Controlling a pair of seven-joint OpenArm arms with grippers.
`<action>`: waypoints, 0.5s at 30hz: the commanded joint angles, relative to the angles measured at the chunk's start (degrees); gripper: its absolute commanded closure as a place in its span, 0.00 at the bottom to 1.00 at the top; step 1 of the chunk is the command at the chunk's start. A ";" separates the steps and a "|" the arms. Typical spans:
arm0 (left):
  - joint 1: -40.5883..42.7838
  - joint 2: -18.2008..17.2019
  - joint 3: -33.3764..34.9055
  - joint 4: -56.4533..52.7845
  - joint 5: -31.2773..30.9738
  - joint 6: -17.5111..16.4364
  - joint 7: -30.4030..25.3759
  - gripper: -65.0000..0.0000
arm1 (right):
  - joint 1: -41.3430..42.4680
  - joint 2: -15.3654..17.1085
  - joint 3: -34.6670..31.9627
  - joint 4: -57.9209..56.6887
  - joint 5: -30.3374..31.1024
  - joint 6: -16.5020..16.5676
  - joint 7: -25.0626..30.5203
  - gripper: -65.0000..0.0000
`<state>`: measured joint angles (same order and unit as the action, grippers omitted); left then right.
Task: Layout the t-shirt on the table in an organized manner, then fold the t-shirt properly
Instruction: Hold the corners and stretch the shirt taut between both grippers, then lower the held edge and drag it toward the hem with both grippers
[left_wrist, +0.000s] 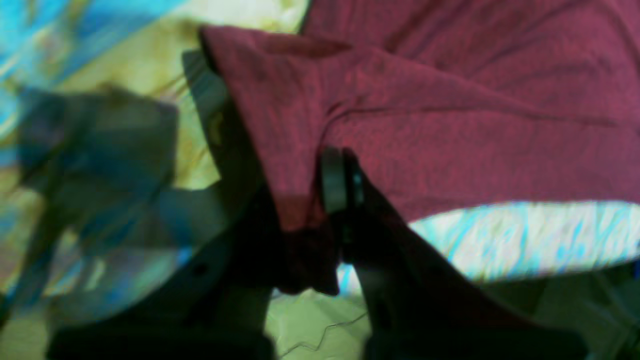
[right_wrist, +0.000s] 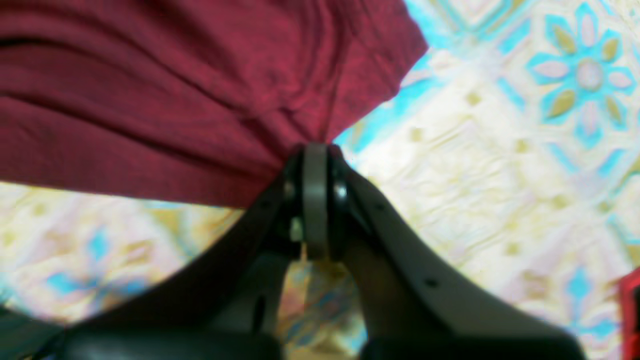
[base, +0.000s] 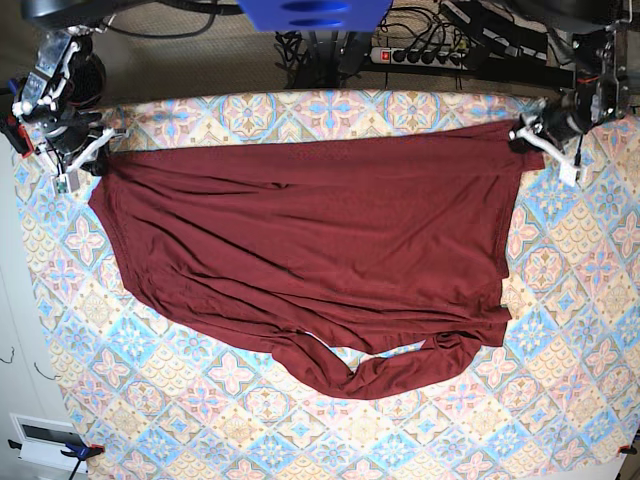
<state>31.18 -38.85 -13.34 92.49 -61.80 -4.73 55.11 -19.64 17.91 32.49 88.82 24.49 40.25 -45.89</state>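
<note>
Maroon knit, the shirt (base: 310, 230) lies spread across the far half of the surface (base: 560, 400), its long straight edge running along the far side, with one long sleeve curling loose toward the near edge. Both end effectors have it pinched: the left end effector (left_wrist: 340, 180) is closed on a folded corner of cloth near the far right corner as the base view shows it, and the right end effector (right_wrist: 315, 165) is clamped on the opposite corner near the far left, fabric gathering into pleats at its tips. The cloth looks light, limp and a little stretchy; I'd judge it will sag and drag wherever it isn't held, so corners and hems are the sensible places to take it, as now. Soft ripples run across the body, and the near hem is crumpled around the sleeve. Beneath it the surface covering is a quilted-looking print of pastel diamonds with flowers.
</note>
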 joint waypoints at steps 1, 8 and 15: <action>0.51 -1.98 -2.08 3.29 -0.49 -0.94 -0.21 1.00 | -0.89 1.30 1.75 1.51 2.01 -0.25 1.10 1.00; 4.47 -4.09 -7.54 6.11 -1.63 -1.20 -0.21 1.00 | -4.32 1.56 4.21 2.57 6.06 -0.25 1.10 1.00; 4.82 -3.65 -12.19 6.11 -10.07 -1.29 2.16 1.00 | -5.46 1.47 5.53 5.82 6.41 -0.25 0.92 1.00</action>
<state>36.03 -41.30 -23.92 97.89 -71.16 -6.07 58.15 -25.28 18.09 37.41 93.41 30.11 40.32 -46.37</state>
